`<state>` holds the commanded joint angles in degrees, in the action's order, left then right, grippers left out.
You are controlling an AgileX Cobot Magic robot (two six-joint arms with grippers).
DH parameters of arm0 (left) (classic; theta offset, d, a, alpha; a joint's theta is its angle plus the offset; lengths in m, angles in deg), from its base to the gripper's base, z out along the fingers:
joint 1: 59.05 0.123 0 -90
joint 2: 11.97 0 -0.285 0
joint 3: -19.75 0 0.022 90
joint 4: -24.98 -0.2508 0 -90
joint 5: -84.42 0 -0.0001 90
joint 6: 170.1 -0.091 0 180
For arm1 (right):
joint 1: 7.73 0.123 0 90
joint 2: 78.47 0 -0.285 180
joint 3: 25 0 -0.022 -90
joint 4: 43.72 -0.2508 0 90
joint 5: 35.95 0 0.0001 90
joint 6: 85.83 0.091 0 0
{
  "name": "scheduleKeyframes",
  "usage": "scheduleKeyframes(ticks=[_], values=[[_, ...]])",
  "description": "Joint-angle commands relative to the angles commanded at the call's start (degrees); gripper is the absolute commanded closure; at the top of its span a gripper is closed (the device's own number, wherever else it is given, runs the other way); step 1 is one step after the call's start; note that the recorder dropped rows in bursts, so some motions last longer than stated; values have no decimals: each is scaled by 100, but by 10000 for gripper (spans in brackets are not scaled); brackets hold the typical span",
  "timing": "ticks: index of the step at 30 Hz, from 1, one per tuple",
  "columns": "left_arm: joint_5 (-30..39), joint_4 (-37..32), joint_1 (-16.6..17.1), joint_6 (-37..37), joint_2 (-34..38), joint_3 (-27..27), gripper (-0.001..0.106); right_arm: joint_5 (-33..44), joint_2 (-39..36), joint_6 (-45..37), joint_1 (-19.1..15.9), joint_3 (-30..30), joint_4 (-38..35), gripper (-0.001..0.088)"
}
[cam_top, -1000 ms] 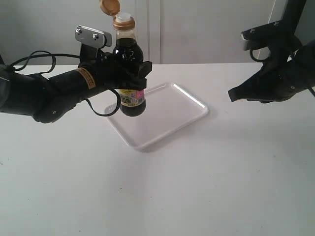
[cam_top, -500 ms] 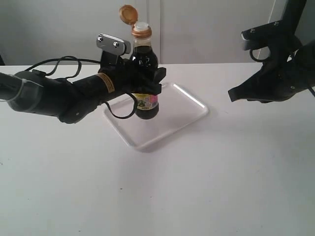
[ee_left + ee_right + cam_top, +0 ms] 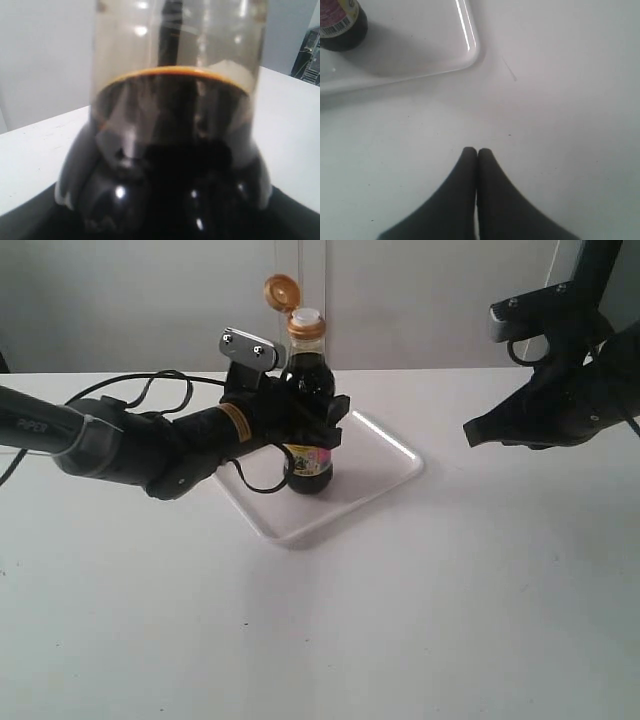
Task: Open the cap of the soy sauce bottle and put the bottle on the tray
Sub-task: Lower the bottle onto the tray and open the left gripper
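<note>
Two claws, one bottle, one tray, all over a white bench [image 3: 400,630]. Pinching the soy sauce bottle [image 3: 306,375] around its round belly with the left claw [image 3: 308,422], black fingers pressing in from both sides. Standing the bottle straight up near the middle of the tray [image 3: 375,465], its bottom seeming to touch the tray floor. Leaving the cap [image 3: 280,288] flipped up, tipping back on its hinge above the gold collar [image 3: 306,331], with the white spout [image 3: 306,316] poking up bare. Lying flat toward the far edge of the bench, about halfway along: the white tray, turned a bit, one rounded corner pointing to the right side.

Showing, from the left wrist, the soy sauce bottle [image 3: 175,160] very close up: clear glass on top, dark sauce filling the lower part.

Hanging in the air over the right side of the bench, off the tray and past its right corner: the right claw [image 3: 473,432], fingers pressed together and holding nothing. Looking down from the right wrist at the right claw [image 3: 477,152], tips squeezed side by side over bare bench, with a rounded corner of the tray [image 3: 420,50] farther off and the bottom of the soy sauce bottle [image 3: 342,27] and a bit of its label sitting inside the rim.
</note>
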<state>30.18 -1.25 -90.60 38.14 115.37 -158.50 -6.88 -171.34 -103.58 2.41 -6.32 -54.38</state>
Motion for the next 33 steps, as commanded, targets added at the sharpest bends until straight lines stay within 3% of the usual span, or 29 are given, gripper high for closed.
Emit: scheduleKeyframes(ticks=[16,26,30,33], values=[[333,6,0,-149,37,0,1053,0,0,0,0,0,0,868],[371,-6,0,198,112,0,1043,0,0,0,0,0,0,868],[321,-176,0,378,112,0,837,0,0,0,0,0,0,868],[339,-256,0,417,112,0,585,0,0,0,0,0,0,868]])
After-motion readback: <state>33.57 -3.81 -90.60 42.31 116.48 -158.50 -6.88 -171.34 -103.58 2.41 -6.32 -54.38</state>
